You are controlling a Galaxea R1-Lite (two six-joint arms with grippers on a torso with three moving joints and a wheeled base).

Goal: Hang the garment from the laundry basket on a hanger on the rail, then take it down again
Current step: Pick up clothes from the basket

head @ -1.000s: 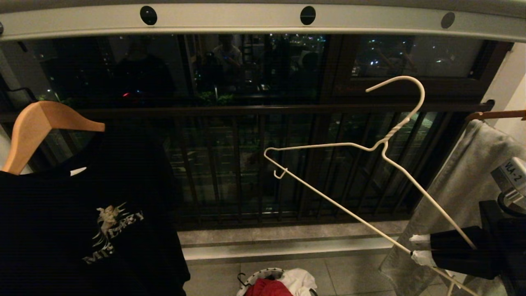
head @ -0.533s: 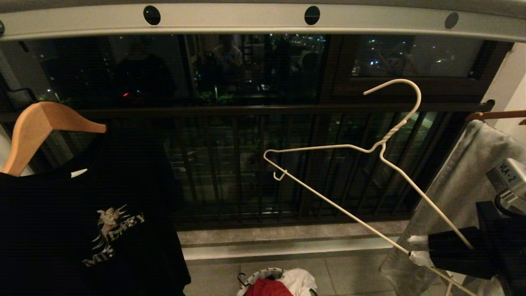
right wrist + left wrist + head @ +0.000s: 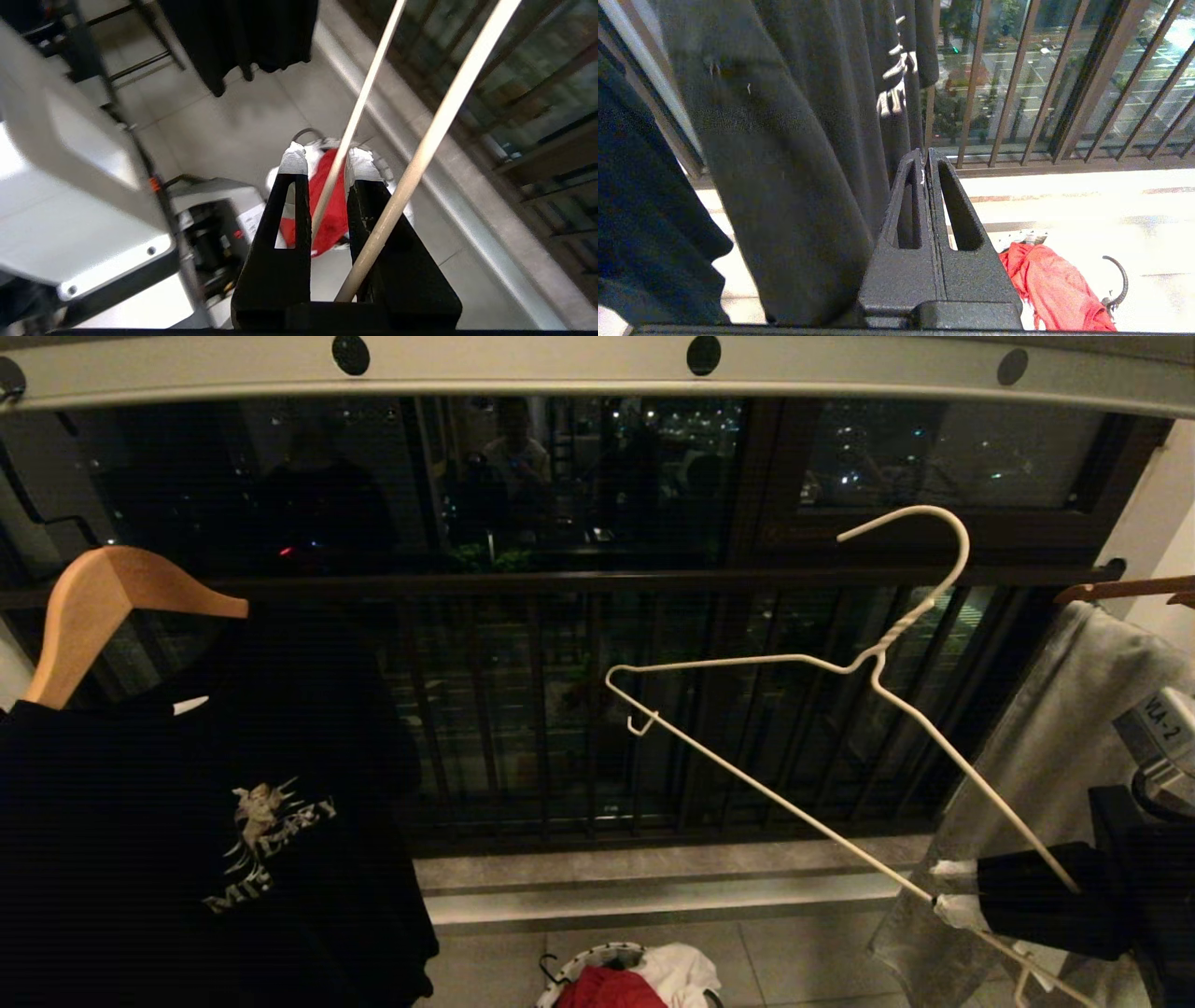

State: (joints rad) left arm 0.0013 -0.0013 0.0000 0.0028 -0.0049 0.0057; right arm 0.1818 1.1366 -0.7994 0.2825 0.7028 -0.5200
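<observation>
hanger (image 3: 794, 709) clamped by its lower wire in right gripper (image 3: 948, 896), held tilted below rail (image 3: 597, 373) | left gripper (image 3: 924, 161) closed, empty | shirt (image 3: 607, 987) in basket (image 3: 597, 954) | judged soft, light, limp; best pinched at collar

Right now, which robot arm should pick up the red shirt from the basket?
Probably the left. Its end effector is shut and empty, with the red shirt in the basket showing just past it. The right end effector already holds the white wire hanger.
</observation>
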